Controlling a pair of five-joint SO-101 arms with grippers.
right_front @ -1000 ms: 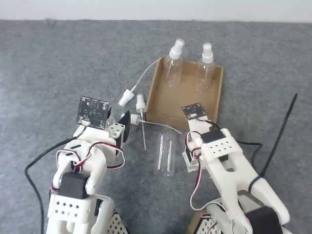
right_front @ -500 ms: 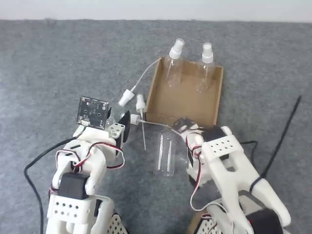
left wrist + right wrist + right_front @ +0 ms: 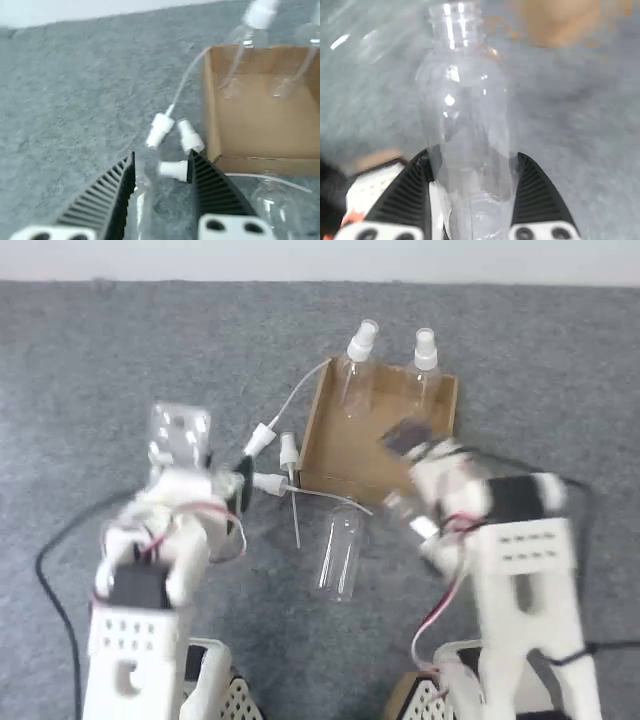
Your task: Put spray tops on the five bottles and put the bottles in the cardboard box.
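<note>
Left gripper: My left gripper (image 3: 245, 483) sits left of centre in the high view. Its fingers are part shut around a clear uncapped bottle.
Right gripper: My right gripper (image 3: 472, 157) is clamped around a clear uncapped bottle (image 3: 465, 100), gripping its body near the base, with the open neck pointing away from my wrist. In the high view this arm is right of centre, by the box's lower right corner.
Cardboard box: The cardboard box (image 3: 372, 455) is an open tray at upper centre of the high view.
Bottles in box: The left capped bottle (image 3: 355, 385) and the right capped bottle (image 3: 420, 395) lie side by side at the box's upper end. Their white spray heads reach past the upper rim.
Loose spray tops: Three lie just left of the box. The first spray top (image 3: 260, 438) has a tube curving up to the box's upper left corner. The second spray top (image 3: 289, 452) has a tube running straight down the frame. The third spray top (image 3: 268, 483) lies just ahead of my left fingertips, its tube running right along the box's lower wall.
Bottle on table: A third uncapped bottle (image 3: 338, 552) lies on its side just below the box, neck toward it.
Surface: Everything rests on grey carpet (image 3: 120, 370).
</note>
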